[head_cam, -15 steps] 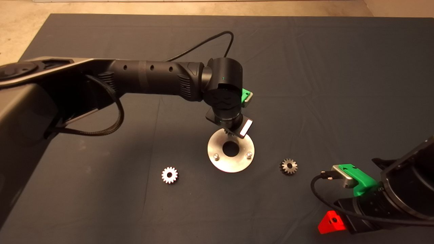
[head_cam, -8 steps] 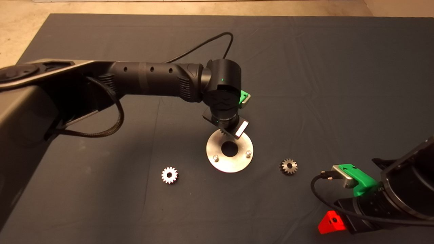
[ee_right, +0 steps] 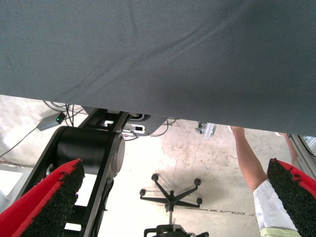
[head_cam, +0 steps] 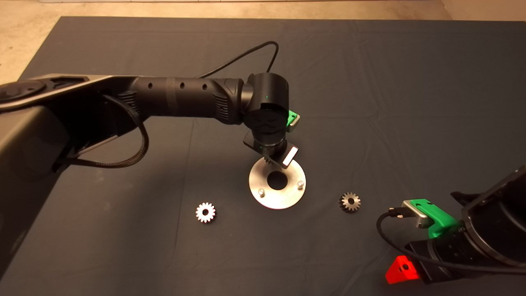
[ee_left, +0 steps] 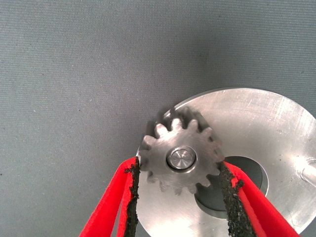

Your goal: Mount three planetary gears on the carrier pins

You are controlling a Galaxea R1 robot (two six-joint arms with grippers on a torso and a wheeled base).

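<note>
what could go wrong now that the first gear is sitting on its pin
1. The left tool has its pads at the gear's teeth; withdrawing at an angle may lift it off the pin.
2. The plate lies loose on the mat, so a nudge could shift it and the two bare pins.

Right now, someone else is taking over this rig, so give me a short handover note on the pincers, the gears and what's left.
Left pincer: over the carrier plate, fingers beside the first gear; contact unclear.
That gear sits on the far pin, whose tip shows through the bore.
Right pincer: parked at the mat's lower right, open, holding nothing.
Left: two bare pins; loose gears lie left and right of the plate.
</note>
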